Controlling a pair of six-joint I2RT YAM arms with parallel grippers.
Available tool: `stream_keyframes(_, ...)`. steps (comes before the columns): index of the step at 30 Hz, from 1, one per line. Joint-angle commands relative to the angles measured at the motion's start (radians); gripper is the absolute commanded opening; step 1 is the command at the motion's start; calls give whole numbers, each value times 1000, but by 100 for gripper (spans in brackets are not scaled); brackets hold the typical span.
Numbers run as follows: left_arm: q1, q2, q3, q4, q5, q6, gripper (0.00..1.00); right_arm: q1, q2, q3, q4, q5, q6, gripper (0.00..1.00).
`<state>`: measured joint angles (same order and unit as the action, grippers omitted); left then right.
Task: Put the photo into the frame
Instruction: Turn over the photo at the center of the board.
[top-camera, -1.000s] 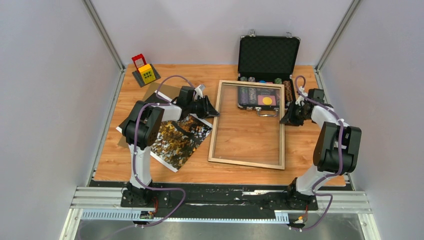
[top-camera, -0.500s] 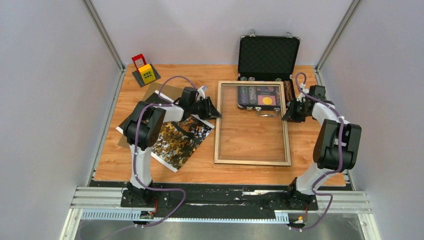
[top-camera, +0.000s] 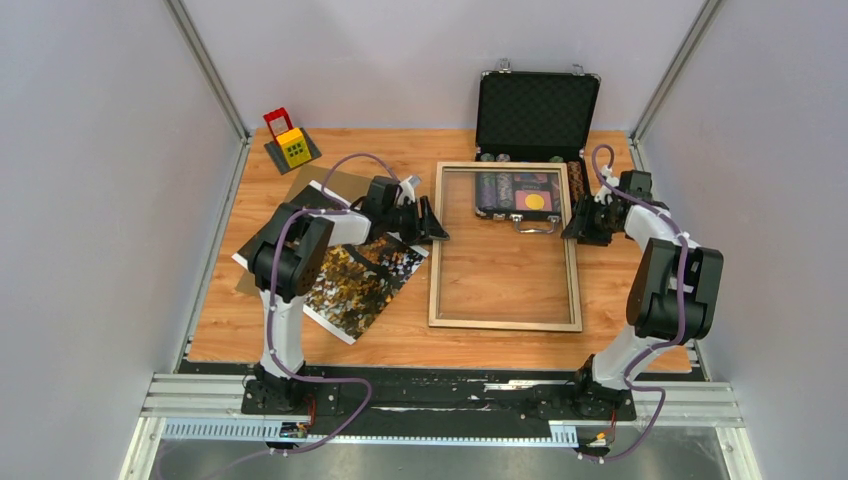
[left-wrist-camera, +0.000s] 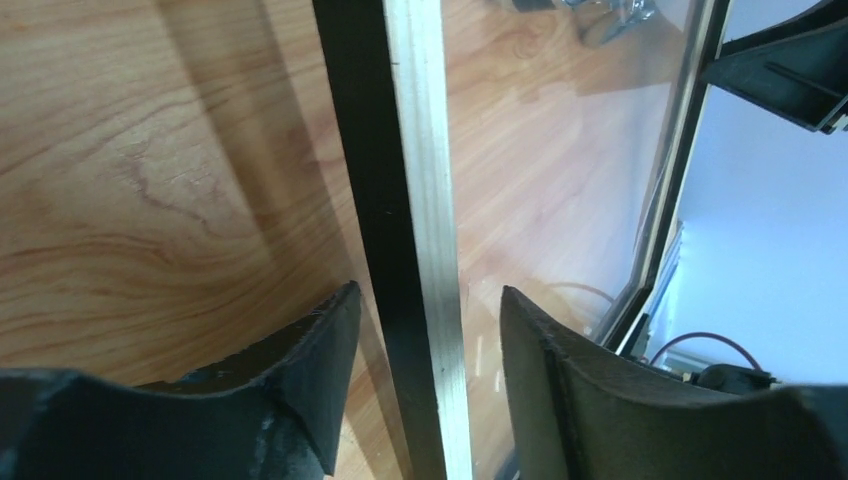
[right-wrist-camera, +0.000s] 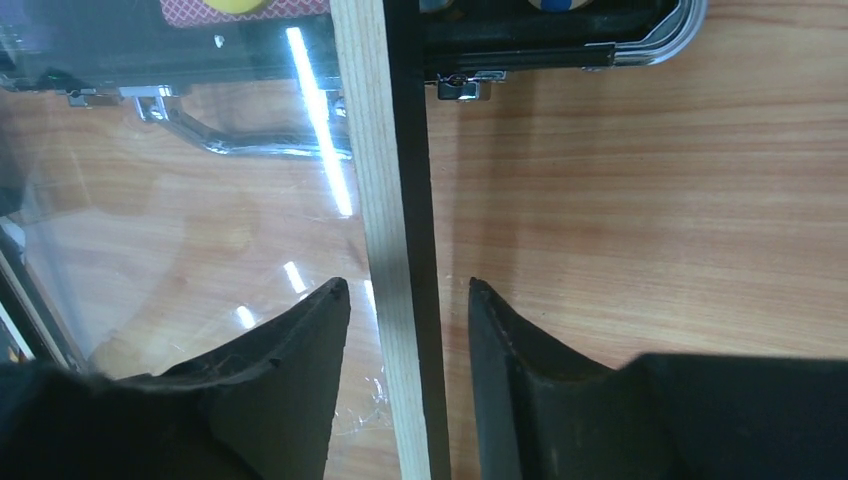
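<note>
The frame (top-camera: 505, 325) lies with its back end on the open chip case and its front end on the wooden table, pale wood face up, with a clear pane in it. My left gripper (top-camera: 438, 233) straddles its left rail (left-wrist-camera: 415, 150), open, with a gap on each side of the rail. On the opposite side, my right gripper (top-camera: 570, 228) stands open astride the right rail (right-wrist-camera: 385, 130), its fingers also clear of the wood. The photo (top-camera: 365, 275), dark trees with orange and yellow foliage, lies left of the frame, partly under my left arm.
A brown backing board (top-camera: 325, 185) sticks out from under the photo. An open black chip case (top-camera: 537, 105) stands under the frame's back end, its chip tray (top-camera: 520, 192) seen through the pane. A small red and yellow toy (top-camera: 290, 145) sits at the back left.
The frame swung from a skewed pose to square to the table. Both grippers, shut on its side rails before, have opened and let go.
</note>
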<state>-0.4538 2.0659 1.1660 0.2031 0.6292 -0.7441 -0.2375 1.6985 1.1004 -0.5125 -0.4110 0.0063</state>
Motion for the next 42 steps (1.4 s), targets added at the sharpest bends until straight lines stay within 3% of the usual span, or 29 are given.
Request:
stream_keyframes(1,-11,-48,9,-34,-13,45,67,-9,-40,15,34,-11,3,48)
stream_keyframes(10,-11,-122,22,-70,-38,101,97,-18,-128,25,35,-59,14,56)
stream_keyframes(15,-10,-180,51,-126,-91,169,100,-16,-193,33,34,-132,30,64)
stream_keyframes(19,-3,-236,87,-259,-194,303,100,23,-230,26,61,-181,48,70)
stream_keyframes(27,99,-430,62,-403,-312,593,100,310,-225,65,119,-159,25,81)
stream_keyframes(35,191,-815,-114,-565,-486,890,100,633,-106,236,119,-20,-66,84)
stream_keyframes(42,225,-1023,-183,-785,-631,1045,100,787,38,428,119,21,-126,85)
